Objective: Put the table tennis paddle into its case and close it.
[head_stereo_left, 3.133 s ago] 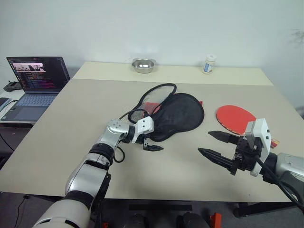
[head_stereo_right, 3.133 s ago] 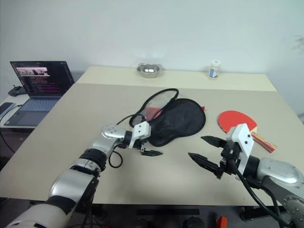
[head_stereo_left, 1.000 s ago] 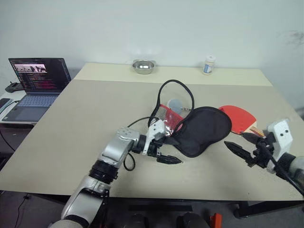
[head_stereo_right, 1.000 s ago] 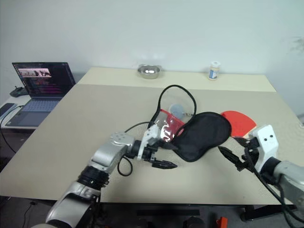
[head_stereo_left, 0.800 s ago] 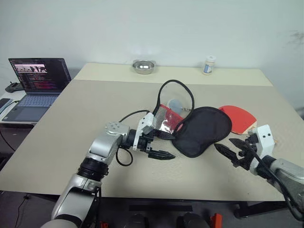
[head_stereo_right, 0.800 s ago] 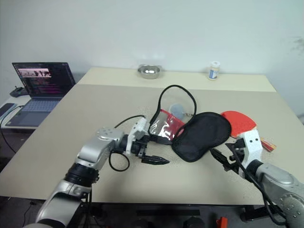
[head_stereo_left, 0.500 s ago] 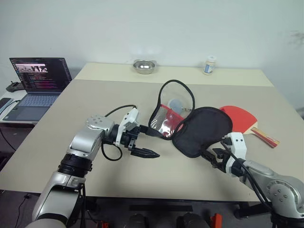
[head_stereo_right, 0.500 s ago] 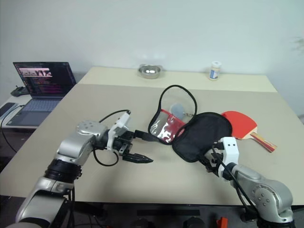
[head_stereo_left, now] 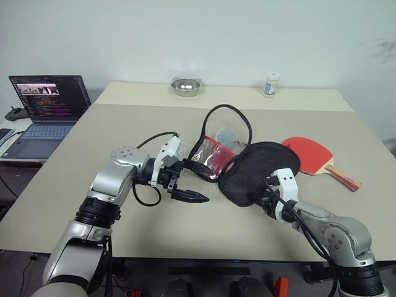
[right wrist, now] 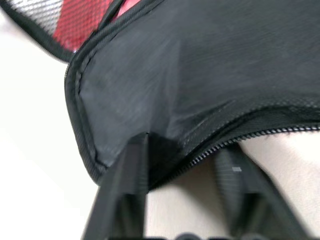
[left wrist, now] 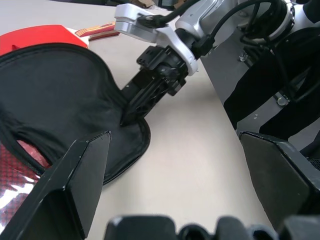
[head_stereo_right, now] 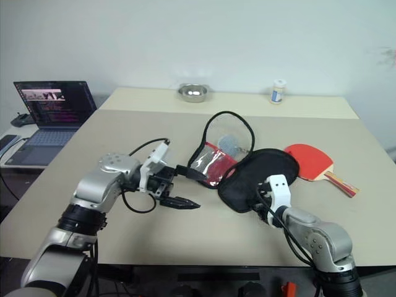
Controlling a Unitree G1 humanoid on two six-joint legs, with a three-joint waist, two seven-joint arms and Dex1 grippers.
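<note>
The right gripper [head_stereo_left: 260, 197] has closed in, pinching the black-and-red fabric paddle case's [head_stereo_left: 260, 172] edge between its fingers; left gripper [head_stereo_left: 185, 181] gapes, its upper finger against the case.

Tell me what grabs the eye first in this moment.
Mid-table, the case lies spread open, black flap up, red mesh half beside it. The right pincer pinches the black flap's near edge, while the left pincer, open, has one finger at the red half's edge. The table tennis paddle lies outside, just right of the case.
</note>
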